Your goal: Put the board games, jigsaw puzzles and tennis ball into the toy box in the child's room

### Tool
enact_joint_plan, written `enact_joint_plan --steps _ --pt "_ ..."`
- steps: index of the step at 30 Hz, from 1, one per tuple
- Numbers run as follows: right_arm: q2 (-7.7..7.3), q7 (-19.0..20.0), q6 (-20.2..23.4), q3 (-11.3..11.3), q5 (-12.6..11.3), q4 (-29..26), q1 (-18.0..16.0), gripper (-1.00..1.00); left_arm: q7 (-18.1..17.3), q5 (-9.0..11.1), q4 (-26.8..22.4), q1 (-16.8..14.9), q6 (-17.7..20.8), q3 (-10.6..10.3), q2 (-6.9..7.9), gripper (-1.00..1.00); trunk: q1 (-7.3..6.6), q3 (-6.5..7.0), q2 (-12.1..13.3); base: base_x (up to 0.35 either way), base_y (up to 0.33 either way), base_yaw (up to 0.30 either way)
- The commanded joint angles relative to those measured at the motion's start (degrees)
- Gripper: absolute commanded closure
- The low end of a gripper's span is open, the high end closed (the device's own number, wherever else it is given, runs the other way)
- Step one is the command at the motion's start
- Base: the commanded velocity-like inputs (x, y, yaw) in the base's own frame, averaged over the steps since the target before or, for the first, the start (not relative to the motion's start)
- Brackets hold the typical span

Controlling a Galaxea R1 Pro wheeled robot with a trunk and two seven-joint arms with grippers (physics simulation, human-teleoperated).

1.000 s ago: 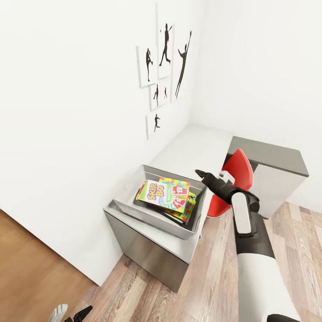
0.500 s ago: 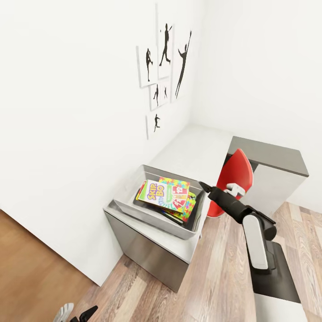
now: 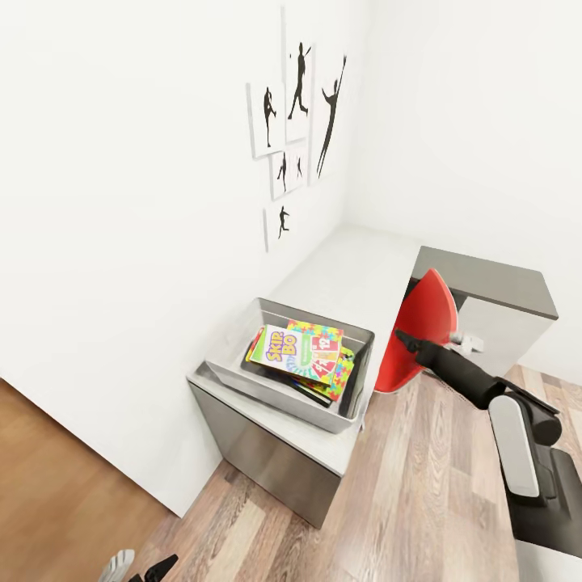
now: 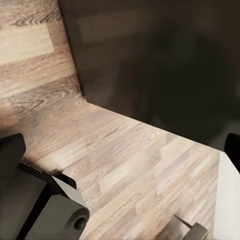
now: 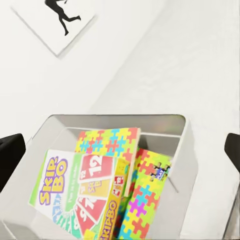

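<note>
Toy box (image 3: 356, 408): on table (image 3: 339, 275); Skip-Bo game (image 3: 277, 349) atop jigsaw puzzles (image 3: 319, 333)
Right gripper (image 3: 400, 335): right of box; fingers spread, empty
Left gripper: low above floor (image 4: 120, 150); spread, empty

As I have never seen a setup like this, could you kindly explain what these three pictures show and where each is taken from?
This is a simulated two-armed robot on wheels. The large picture comes from its head camera: a grey toy box sits on the table, holding a Skip-Bo game atop jigsaw puzzles, with a red chair beside it. The right end effector hangs beside the box, holding nothing. The other two pictures come from cameras near each end effector: the right one looks down into the box, the left one at the wood floor.
</note>
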Motion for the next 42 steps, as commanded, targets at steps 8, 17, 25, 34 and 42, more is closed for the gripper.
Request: enact_joint_plan --steps 8,17,25,34,42 --pt "-3.34 0.84 3.05 -6.1 0.32 -0.04 3.24 -1.0 -0.02 0.25 0.83 -0.01 0.41 0.1 0.04 -1.0 0.04 0.18 -0.1 0.0 0.0 -0.059" --pt "-9.04 0.78 7.29 -9.05 1.64 0.62 11.05 -1.0 -0.06 0.2 4.65 -0.01 -0.02 0.28 0.49 -1.0 0.04 0.87 -0.1 0.0 0.0 -0.046" --pt "-12.91 0.95 8.25 -9.56 2.96 5.27 20.07 -1.0 0.29 -0.32 7.56 0.21 -0.62 0.56 1.05 -1.0 0.04 1.58 -0.1 0.0 0.0 -0.01" --pt "-13.68 1.17 7.38 -8.41 4.65 16.15 24.94 -1.0 0.5 -4.32 14.59 0.08 -1.9 0.72 1.76 -1.0 0.04 2.4 -0.1 0.0 0.0 -0.033" --pt "-13.59 1.27 0.63 1.8 9.98 31.09 26.29 -1.0 1.08 -8.26 20.77 -0.01 -6.07 0.85 3.17 -1.0 0.04 3.14 -0.1 0.0 0.0 -0.06"
